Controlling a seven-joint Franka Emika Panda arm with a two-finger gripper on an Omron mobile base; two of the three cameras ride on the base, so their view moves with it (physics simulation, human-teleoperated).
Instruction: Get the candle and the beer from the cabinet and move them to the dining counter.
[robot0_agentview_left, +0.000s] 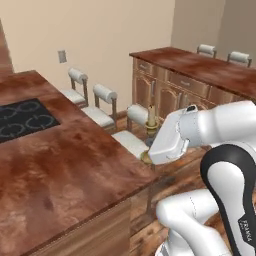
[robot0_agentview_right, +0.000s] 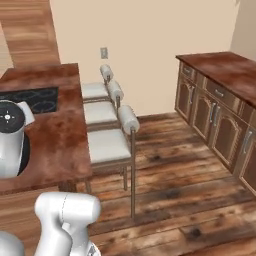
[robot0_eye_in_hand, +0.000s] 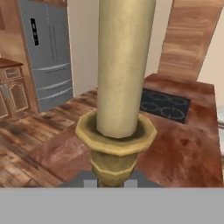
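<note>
We see three white-cushioned stools (robot0_agentview_right: 107, 142) lined up on the wood plank floor (robot0_agentview_right: 175, 190), off to one side of the jaws. Past them stands a run of brown lower cabinets (robot0_agentview_left: 170, 92) with a reddish top, against a cream wall bearing a grey wall plate (robot0_agentview_right: 103, 52). Beyond the jaws, in the hand view, a steel refrigerator (robot0_eye_in_hand: 50, 48) stands far off.

Glossy white rounded arm (robot0_agentview_left: 215, 125) links, black joint band — small "FRANKA" lettering, grey round cap
</note>
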